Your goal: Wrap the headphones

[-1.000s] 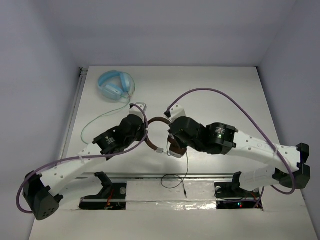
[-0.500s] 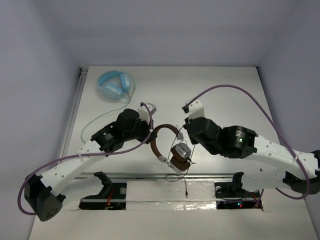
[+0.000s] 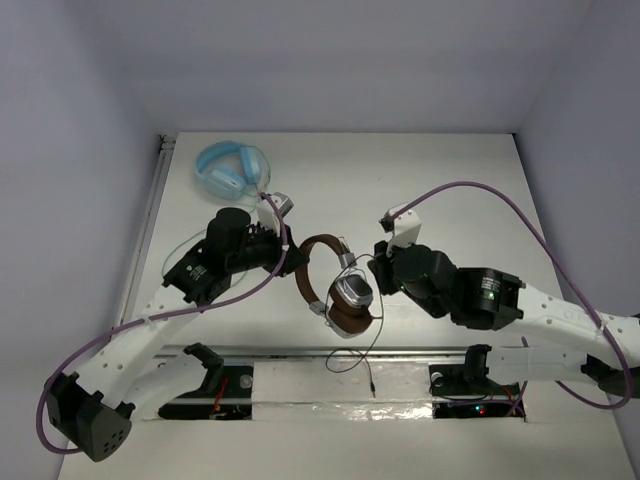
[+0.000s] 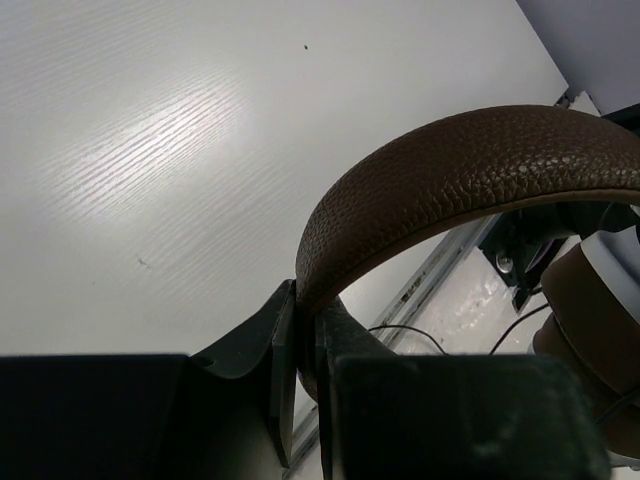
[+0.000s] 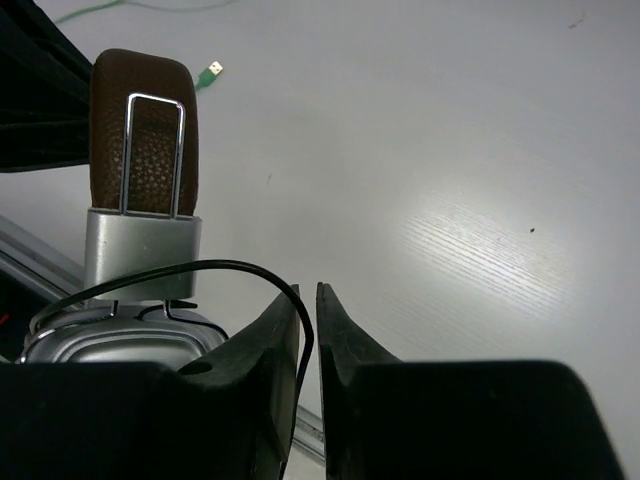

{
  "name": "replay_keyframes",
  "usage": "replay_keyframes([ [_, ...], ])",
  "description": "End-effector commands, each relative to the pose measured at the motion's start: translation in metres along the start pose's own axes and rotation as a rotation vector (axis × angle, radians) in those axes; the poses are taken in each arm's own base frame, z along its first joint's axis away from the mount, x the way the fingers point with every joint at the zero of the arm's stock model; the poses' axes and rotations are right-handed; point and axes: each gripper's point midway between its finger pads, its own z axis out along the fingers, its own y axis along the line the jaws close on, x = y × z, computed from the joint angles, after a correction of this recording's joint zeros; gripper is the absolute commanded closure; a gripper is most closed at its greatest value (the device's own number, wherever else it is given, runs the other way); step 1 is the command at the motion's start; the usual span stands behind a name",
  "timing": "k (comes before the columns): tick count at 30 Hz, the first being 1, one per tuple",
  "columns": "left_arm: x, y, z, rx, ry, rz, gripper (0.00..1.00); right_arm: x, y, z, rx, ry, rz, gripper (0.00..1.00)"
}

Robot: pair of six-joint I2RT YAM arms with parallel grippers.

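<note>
The headphones hang above the table's near middle, with the brown headband up and the silver-and-brown ear cups low. My left gripper is shut on the headband's left side, and the left wrist view shows the leather band clamped between the jaws. My right gripper is just right of the ear cups, shut on the thin black cable, which arcs over the silver ear cup and runs between the jaws. The rest of the cable droops to the front rail.
Light blue headphones lie at the back left, and their pale green cable trails toward my left arm. Its green plug shows in the right wrist view. A metal rail and the arm bases line the near edge.
The right gripper has pulled away to the right with the cable. The headphones have turned so that the ear cups face up-right. The left gripper has risen and turned with the headband.
</note>
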Motion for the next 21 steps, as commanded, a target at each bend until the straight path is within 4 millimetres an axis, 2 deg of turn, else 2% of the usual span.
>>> replay_keyframes([
  [1,-0.04,-0.029,-0.013,0.117,-0.108,0.047,1.0,-0.028,0.01,-0.006,-0.059,-0.111,0.109,0.81],
  [2,-0.042,-0.031,-0.014,0.124,-0.111,0.044,1.0,-0.029,0.003,-0.004,-0.024,-0.122,0.121,0.81],
  [6,-0.06,-0.038,-0.024,0.145,-0.167,0.038,1.0,-0.025,0.003,-0.001,-0.043,-0.146,0.167,0.8],
  [8,-0.068,-0.04,-0.03,0.147,-0.195,0.038,1.0,-0.015,0.01,0.004,-0.083,-0.152,0.189,0.79],
  [10,-0.08,-0.047,-0.036,0.156,-0.229,0.039,1.0,-0.018,0.015,0.006,-0.128,-0.188,0.226,0.77],
  [11,-0.086,-0.046,-0.038,0.148,-0.243,0.035,1.0,-0.007,0.018,0.01,-0.151,-0.168,0.224,0.77],
  [13,-0.097,-0.053,-0.044,0.156,-0.266,0.036,1.0,-0.009,0.022,0.009,-0.19,-0.198,0.255,0.73],
  [15,-0.108,-0.058,-0.05,0.158,-0.294,0.038,1.0,0.0,0.02,0.013,-0.194,-0.198,0.263,0.71],
  [16,-0.113,-0.058,-0.053,0.157,-0.312,0.034,1.0,-0.004,0.021,0.012,-0.208,-0.222,0.28,0.69],
  [20,-0.125,-0.066,-0.06,0.181,-0.353,0.018,1.0,0.006,0.025,0.019,-0.236,-0.229,0.301,0.68],
  [21,-0.125,-0.067,-0.061,0.185,-0.358,0.018,1.0,0.014,0.026,0.023,-0.242,-0.216,0.303,0.68],
])
